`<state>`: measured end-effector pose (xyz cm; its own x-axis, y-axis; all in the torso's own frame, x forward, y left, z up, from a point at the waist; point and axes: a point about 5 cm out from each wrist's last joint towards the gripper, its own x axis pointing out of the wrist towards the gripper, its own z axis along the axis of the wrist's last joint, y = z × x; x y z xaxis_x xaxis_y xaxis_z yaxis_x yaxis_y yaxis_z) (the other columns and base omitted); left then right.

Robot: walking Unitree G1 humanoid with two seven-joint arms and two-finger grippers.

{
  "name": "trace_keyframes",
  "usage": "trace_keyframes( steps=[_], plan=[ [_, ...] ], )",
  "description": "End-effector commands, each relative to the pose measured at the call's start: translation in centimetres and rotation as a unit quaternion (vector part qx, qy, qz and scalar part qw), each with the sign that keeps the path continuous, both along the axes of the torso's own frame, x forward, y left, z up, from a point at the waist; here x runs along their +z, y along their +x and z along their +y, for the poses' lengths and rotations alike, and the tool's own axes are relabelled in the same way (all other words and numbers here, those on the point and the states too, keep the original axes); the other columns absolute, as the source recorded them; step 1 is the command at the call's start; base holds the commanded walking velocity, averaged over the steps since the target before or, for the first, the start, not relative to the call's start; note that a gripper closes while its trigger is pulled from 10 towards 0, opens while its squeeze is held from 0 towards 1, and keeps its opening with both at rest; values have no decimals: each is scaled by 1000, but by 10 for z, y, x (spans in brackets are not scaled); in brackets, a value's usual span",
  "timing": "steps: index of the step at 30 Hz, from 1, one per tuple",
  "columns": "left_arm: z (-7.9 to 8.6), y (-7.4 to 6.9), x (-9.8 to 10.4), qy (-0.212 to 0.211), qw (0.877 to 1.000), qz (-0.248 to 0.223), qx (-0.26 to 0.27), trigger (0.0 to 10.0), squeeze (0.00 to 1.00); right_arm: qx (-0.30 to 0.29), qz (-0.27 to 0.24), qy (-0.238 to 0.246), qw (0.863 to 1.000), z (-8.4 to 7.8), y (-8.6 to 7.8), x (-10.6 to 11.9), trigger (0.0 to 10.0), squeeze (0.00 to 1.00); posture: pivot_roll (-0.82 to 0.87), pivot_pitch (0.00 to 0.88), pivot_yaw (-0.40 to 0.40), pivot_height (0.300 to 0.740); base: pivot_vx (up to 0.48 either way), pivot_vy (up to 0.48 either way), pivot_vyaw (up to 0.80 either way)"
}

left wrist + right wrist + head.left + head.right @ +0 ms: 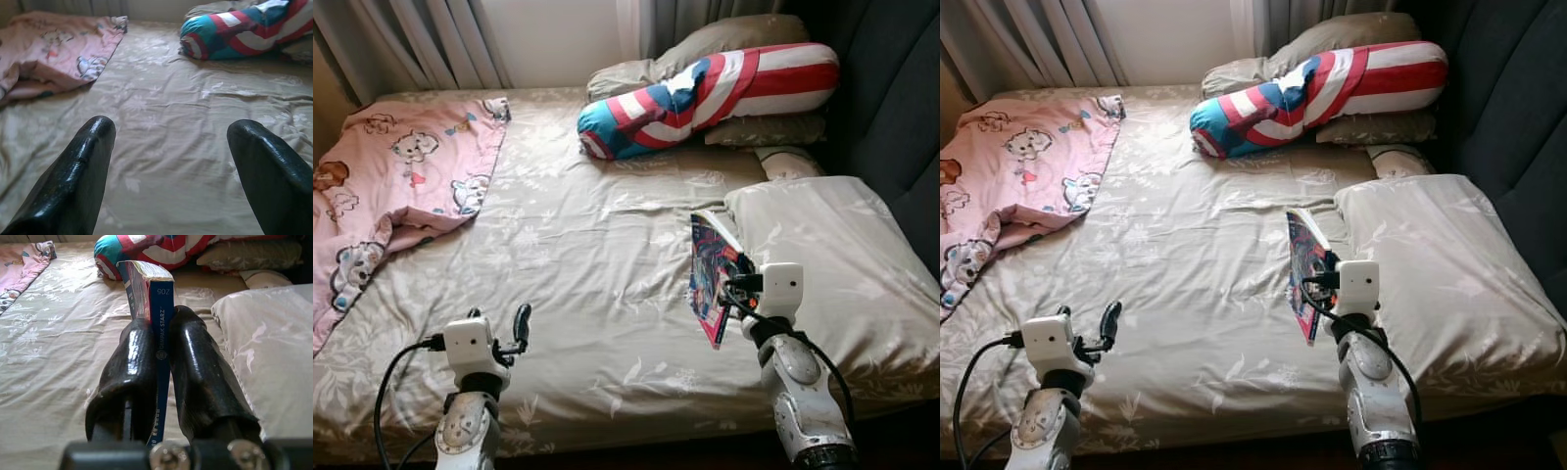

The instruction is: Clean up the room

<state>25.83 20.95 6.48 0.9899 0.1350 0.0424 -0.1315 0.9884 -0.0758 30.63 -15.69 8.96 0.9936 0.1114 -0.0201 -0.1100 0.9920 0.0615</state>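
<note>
My right gripper [164,340] is shut on a thin blue comic book [709,269], held on edge above the beige bed sheet [597,245], just left of a beige pillow [832,255]. In the right wrist view the book's spine [159,308] stands clamped between both black fingers [134,362]. My left gripper [168,147] hangs open over the near left part of the bed, nothing between its fingers [521,323]. A pink cartoon blanket [401,186] lies crumpled at the far left. A red, white and blue bolster [705,93] lies at the head of the bed.
Beige pillows [724,39] are stacked behind the bolster, another small one [788,162] beside the dark padded headboard [891,98] on the right. Grey curtains [431,39] hang behind the bed. The sheet's middle is flat and bare.
</note>
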Motion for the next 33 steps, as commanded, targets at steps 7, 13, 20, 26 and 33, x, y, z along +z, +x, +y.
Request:
trace_keyframes(
  steps=[7, 13, 20, 26, 33],
  plan=[
    [4, -1, 4, -1, 1000, 8, 4, 10000, 0, -8, -33, -2, 999, -2, 2, 13, 10000, 0, -99, 146, 5, 664, 0, 0, 0],
    [7, 0, 4, 1, 1000, 16, 5, 10000, 0, 8, -16, -16, 1000, 3, 2, 9, 10000, 0, -92, 148, 6, 664, 0, 0, 0],
    [8, 1, 6, 3, 1000, 15, 2, 10000, 0, 16, -31, -10, 999, 5, 1, 10, 10000, 0, -87, 147, 8, 639, 0, 0, 0],
    [4, 2, 4, 9, 1000, 22, -11, 10000, 0, 22, -32, -12, 999, 8, 0, 10, 10000, 0, -84, 144, 10, 639, 0, 0, 0],
    [3, 1, 3, 17, 999, 27, -18, 10000, 0, 26, -36, -5, 999, 10, 0, 11, 10000, 0, -79, 141, 11, 639, 0, 0, 0]
  ],
)
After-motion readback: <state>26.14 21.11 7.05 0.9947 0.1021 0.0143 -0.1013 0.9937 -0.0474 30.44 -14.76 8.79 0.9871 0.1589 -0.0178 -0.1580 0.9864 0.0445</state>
